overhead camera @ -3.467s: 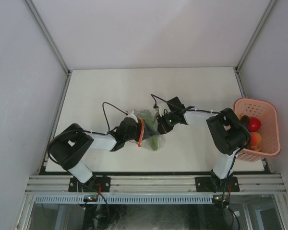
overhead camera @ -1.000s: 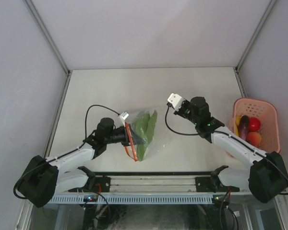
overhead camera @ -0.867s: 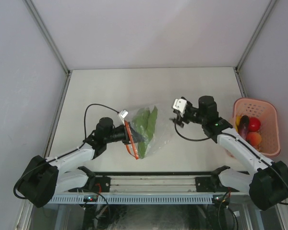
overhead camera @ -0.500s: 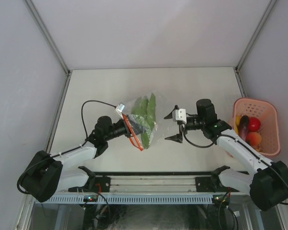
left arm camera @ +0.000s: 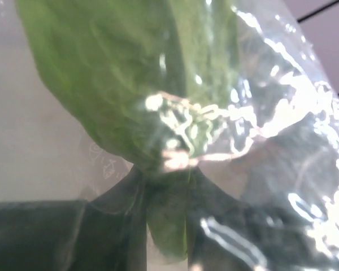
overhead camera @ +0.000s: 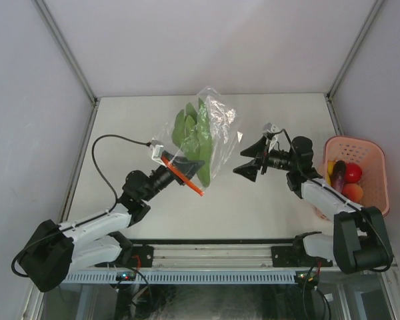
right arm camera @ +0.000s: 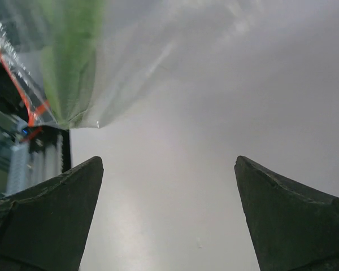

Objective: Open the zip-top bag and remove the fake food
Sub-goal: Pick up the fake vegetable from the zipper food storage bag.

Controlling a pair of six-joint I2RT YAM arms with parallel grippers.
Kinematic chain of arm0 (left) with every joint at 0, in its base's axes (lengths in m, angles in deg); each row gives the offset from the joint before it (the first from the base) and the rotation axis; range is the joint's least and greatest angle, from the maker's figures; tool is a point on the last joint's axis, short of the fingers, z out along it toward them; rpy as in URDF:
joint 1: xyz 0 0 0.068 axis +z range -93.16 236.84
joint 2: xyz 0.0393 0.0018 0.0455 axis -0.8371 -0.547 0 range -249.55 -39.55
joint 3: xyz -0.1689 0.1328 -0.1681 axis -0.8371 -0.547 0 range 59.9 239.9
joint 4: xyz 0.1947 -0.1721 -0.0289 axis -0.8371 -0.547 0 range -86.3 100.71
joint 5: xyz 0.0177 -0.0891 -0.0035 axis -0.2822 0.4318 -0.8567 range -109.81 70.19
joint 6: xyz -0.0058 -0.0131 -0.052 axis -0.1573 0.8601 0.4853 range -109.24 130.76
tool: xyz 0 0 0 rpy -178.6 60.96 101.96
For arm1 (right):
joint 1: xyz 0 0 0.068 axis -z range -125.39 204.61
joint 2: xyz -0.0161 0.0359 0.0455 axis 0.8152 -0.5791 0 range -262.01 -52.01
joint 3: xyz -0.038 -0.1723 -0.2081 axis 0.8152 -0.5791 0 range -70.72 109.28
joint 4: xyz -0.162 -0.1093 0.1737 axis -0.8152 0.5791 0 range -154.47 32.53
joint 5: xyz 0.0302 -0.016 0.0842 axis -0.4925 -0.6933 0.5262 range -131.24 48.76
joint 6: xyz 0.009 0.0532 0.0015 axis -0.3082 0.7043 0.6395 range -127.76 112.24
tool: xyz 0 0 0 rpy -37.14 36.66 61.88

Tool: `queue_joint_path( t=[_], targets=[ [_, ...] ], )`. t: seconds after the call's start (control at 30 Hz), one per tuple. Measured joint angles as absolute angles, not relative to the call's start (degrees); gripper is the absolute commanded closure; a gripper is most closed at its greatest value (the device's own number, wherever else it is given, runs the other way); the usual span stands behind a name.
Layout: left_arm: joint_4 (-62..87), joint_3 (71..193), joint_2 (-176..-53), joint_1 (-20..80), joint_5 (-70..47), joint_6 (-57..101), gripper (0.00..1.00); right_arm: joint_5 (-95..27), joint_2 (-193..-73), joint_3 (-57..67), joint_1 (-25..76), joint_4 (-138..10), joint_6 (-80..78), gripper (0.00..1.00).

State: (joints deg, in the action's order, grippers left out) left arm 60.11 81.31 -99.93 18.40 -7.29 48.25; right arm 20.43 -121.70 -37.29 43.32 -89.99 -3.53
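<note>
Slippage threatens: your left pincer (overhead camera: pixel 177 169) clamps the slick, clear crinkly zip-top bag (overhead camera: pixel 218 127) up over the bench (overhead camera: pixel 133 120), long green toy vegetable (overhead camera: pixel 190 130) inside; your right pincer (overhead camera: pixel 248 164) gapes just beside it.

green fake food (left arm camera: pixel 113 73) filled the upper left and middle, blurred and very close. clear crinkly zip-top bag (left arm camera: pixel 282 130) lay over it, with bright glare streaks through the middle and right. left gripper (left arm camera: pixel 166 231) showed as dark fingers along the bottom edge, pinched on the plastic, with a narrow green tip between them. pale surface (left arm camera: pixel 28 147) behind at left. zip strip not visible here.
</note>
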Motion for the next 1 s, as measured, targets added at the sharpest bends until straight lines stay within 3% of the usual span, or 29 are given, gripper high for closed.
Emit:
queue_joint_path(
  t=[0.23, 0.57, 0.67, 0.7, 0.77, 0.8, 0.9, 1.0],
  targets=[
    [74.41, 81.22, -104.79, 15.78, -9.28, 42.13, 1.00, 15.23, -123.17, -39.19, 40.33, -109.84, 29.65, 0.01],
    [83.15, 83.47, -110.45, 11.03, -8.87, 41.78, 1.00, 13.04, -120.63, -38.27, 38.38, -122.34, 45.67, 0.02],
    [84.42, 84.46, -110.45, 9.85, -8.58, 41.65, 1.00, 13.15, -125.26, -36.46, 38.51, -128.61, 50.94, 0.15],
    [84.79, 84.70, -110.54, 9.68, -8.54, 41.65, 1.00, 13.31, -126.90, -35.87, 38.51, -130.80, 52.58, 0.25],
    [85.31, 84.98, -110.71, 9.59, -8.63, 41.63, 1.00, 13.50, -129.94, -34.18, 38.47, -134.27, 55.99, 0.67],
    [85.31, 85.00, -110.71, 9.59, -8.82, 41.56, 1.00, 13.63, -130.88, -33.44, 38.45, -135.69, 57.63, 0.78],
    [85.36, 85.00, -110.69, 9.59, -9.81, 40.97, 1.00, 14.33, -131.10, -32.02, 38.38, -138.36, 60.77, 0.98],
    [85.84, 85.00, -110.62, 9.59, -10.68, 40.08, 1.00, 14.99, -129.42, -31.87, 38.07, -139.24, 60.60, 1.00]
  ],
)
